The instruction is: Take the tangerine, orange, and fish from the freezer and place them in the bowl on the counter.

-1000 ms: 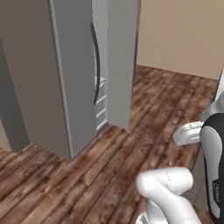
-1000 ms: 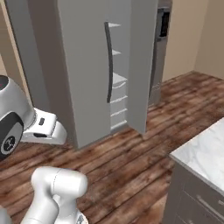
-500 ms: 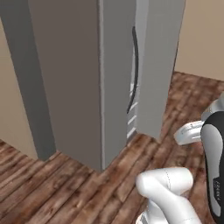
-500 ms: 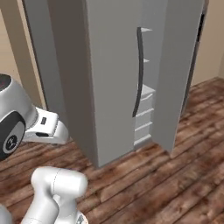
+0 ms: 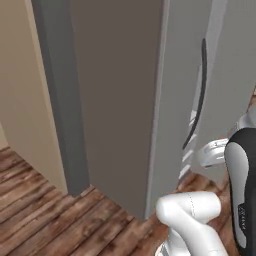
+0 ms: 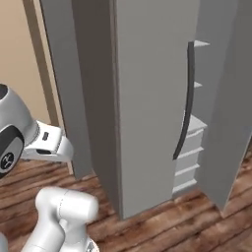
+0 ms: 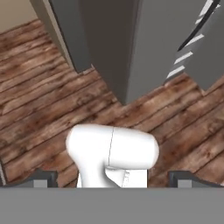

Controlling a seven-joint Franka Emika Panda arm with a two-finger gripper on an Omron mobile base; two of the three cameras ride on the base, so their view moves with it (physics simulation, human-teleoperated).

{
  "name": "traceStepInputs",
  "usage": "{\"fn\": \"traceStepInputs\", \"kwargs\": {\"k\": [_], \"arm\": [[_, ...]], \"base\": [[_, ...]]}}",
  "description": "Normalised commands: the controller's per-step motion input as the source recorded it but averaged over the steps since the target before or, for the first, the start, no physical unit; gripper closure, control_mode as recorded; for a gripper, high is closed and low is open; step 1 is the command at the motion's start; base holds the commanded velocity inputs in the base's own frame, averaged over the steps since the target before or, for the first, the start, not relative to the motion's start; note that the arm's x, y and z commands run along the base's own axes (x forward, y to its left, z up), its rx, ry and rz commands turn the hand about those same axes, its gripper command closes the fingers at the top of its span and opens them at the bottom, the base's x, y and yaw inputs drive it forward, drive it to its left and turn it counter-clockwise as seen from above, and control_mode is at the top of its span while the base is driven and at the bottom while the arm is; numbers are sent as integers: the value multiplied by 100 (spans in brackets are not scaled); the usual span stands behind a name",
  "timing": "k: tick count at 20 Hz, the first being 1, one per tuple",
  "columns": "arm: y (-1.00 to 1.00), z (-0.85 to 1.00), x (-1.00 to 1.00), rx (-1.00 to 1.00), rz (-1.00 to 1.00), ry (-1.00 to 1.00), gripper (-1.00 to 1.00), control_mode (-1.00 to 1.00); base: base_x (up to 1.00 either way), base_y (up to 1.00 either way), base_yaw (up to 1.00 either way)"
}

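Right base view: freezer (image 6: 147, 98) stands close ahead on the wooden floor (image 6: 197, 226), door ajar, dark bar handle (image 6: 186, 103) on its edge, white shelves (image 6: 189, 147) showing in the gap. Hand view: hand (image 7: 111, 177) held over the floor, fingers spread wide, holding nothing.

The freezer (image 6: 147, 98) is matte grey, a bit darker on its shaded side, and its handle (image 6: 184, 106) is a dark grey, almost black bar. The shelves (image 6: 189, 147) inside it are white, seen as pale stripes in the gap behind the door. The floor (image 7: 52, 100) is brown wood with dark and reddish planks and a clear grain pattern, and the wall (image 5: 20, 75) is plain beige.
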Motion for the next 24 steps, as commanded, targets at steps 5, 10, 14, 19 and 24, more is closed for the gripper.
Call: {"fn": "traceStepInputs", "kwargs": {"k": [5,10,14,19,24], "arm": [[0,0,0,0,0,0,-100,100],[0,0,0,0,0,0,-100,100],[0,0,0,0,0,0,-100,100],[0,0,0,0,0,0,-100,100],[0,0,0,0,0,0,-100,100]], "base": [[79,-41,43],[37,-97,33],[3,-100,19],[20,-85,36],[29,-68,38]]}}
